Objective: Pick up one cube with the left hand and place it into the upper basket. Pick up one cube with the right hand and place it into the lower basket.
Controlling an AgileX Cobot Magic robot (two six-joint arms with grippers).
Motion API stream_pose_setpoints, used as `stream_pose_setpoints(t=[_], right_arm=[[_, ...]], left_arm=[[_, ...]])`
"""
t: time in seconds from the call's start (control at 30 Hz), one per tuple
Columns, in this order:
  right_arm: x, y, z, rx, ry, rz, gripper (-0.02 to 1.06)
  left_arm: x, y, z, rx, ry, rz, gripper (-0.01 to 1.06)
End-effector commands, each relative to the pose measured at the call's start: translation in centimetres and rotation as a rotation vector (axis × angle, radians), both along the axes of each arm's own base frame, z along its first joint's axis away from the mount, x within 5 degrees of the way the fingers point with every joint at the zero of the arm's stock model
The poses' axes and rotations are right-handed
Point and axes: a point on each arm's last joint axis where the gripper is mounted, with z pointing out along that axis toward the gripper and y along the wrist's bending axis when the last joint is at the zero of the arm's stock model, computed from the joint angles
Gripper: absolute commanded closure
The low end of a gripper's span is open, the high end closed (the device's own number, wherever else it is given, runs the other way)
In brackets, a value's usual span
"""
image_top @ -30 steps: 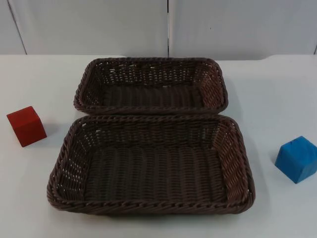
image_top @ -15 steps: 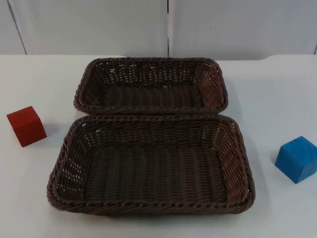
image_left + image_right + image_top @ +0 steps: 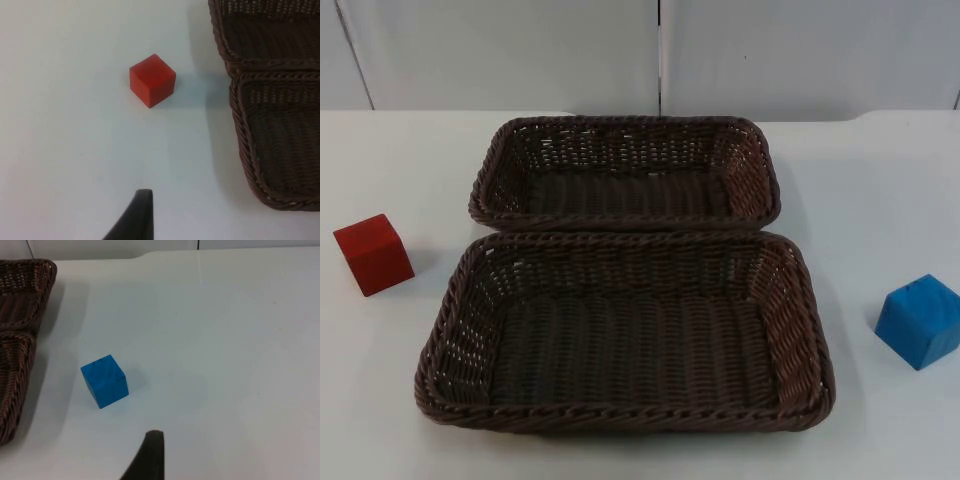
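A red cube (image 3: 374,254) sits on the white table left of the two baskets and shows again in the left wrist view as the red cube (image 3: 152,80). A blue cube (image 3: 920,320) rests at the right, turned on its corner; the right wrist view has the blue cube (image 3: 105,381) too. Both dark brown wicker baskets are empty: the upper basket (image 3: 495,165) is farther back, and the lower basket (image 3: 445,330) is nearer. My left gripper (image 3: 140,212) hovers well short of the red cube. My right gripper (image 3: 150,452) hovers a short way from the blue cube.
The baskets touch along their long sides at mid table. The basket rims (image 3: 235,75) lie beside the red cube, and a basket corner (image 3: 30,300) lies beside the blue cube. A grey partition wall (image 3: 660,50) closes the table's far edge.
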Motion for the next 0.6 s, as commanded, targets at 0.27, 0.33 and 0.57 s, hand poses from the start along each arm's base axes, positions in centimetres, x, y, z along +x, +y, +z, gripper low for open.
stream_pose_setpoints(t=[0.27, 0.33, 0.57], right_arm=[[0.0, 0.0, 0.1, -0.009, -0.012, -0.005, 0.20], [0.0, 0.0, 0.1, -0.009, -0.012, -0.005, 0.20], [0.0, 0.0, 0.1, -0.009, -0.012, -0.005, 0.20]], left_arm=[[2.9, -0.3, -0.2, -0.056, 0.022, 0.002, 0.00], [3.3, -0.4, -0.2, -0.060, 0.023, -0.004, 0.00], [5.3, -0.6, -0.9, -0.079, 0.058, -0.003, 0.00]])
